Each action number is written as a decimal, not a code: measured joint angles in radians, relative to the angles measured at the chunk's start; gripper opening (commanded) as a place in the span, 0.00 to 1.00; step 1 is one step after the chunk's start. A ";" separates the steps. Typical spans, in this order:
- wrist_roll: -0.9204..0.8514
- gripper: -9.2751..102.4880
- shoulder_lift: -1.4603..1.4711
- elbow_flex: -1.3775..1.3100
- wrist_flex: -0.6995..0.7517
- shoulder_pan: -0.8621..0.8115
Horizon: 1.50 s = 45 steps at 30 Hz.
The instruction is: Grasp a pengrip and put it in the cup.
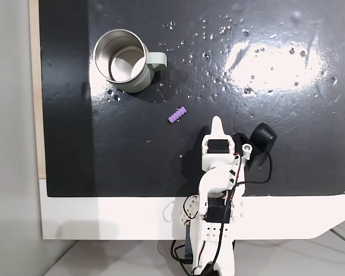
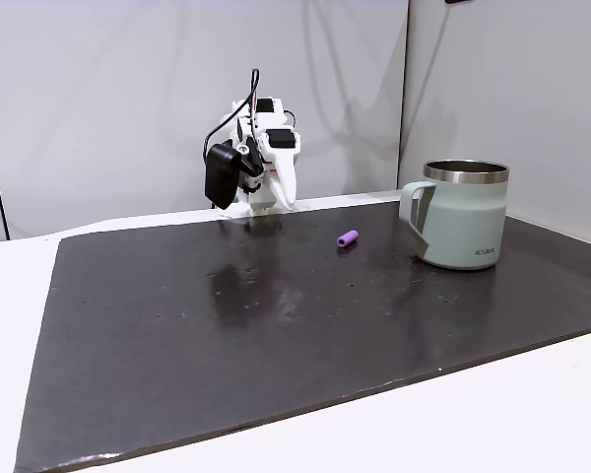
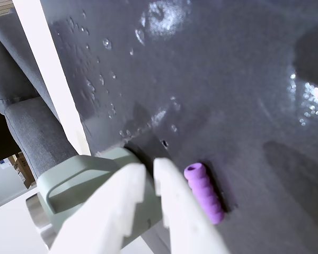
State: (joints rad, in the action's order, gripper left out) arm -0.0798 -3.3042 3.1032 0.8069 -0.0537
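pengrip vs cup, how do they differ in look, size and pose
The pengrip is light purple and ribbed; the cup is pale grey-green with a shiny steel inside. The pengrip is tiny, much shorter than the cup is wide. The pengrip lies on its side, while the cup stands upright, mouth up, with a side handle. Both rest on the dark mat, apart from each other.

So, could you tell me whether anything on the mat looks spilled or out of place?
Nothing is spilled. The cup stands upright, the pengrip lies on its side beside it, and the mat shows small glossy specks and dents.
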 measured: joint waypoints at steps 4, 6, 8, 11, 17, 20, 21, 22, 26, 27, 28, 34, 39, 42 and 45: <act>-0.026 0.08 0.000 0.000 0.000 0.020; -0.031 0.08 0.000 0.000 0.000 0.029; -0.035 0.08 0.000 0.000 0.000 0.018; -0.037 0.08 0.000 0.000 0.000 0.021; -0.037 0.08 0.000 0.000 0.000 0.025; -0.054 0.08 0.000 0.000 -0.002 0.025; -0.057 0.08 0.000 0.000 -0.006 0.025; -0.057 0.08 0.000 0.000 -0.011 0.025; -0.055 0.08 0.005 -0.041 -0.009 0.046; -0.055 0.08 0.018 -0.066 -0.009 0.064; -0.054 0.08 0.040 -0.094 -0.008 0.084; -0.014 0.08 0.272 -0.298 0.020 0.195; 0.011 0.08 0.433 -0.403 0.078 0.258; 0.014 0.08 0.549 -0.479 0.117 0.261; 0.015 0.08 0.693 -0.589 0.169 0.268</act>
State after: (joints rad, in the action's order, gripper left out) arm -0.0644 -2.6108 2.5142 0.9756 0.2148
